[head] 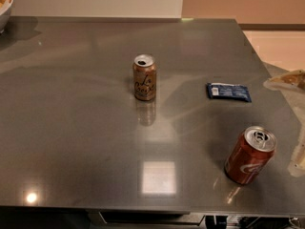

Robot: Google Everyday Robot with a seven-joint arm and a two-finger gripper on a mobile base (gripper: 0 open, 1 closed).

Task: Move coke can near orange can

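The coke can (250, 155), red with white script and a silver top, stands at the front right of the grey table (71, 128). The orange can (144, 78), coppery with dark cursive lettering, stands upright near the table's middle, well to the left of and behind the coke can. Of my gripper (298, 159) only the two blurred fingers show at the right edge, one just right of the coke can and apart from it, the other further back, right of the blue packet. It holds nothing that I can see.
A flat blue packet (228, 91) lies between the two cans, toward the right. A white bowl (4, 4) sits at the back left corner. The tan shape (288, 79) at the right edge is a finger of my gripper.
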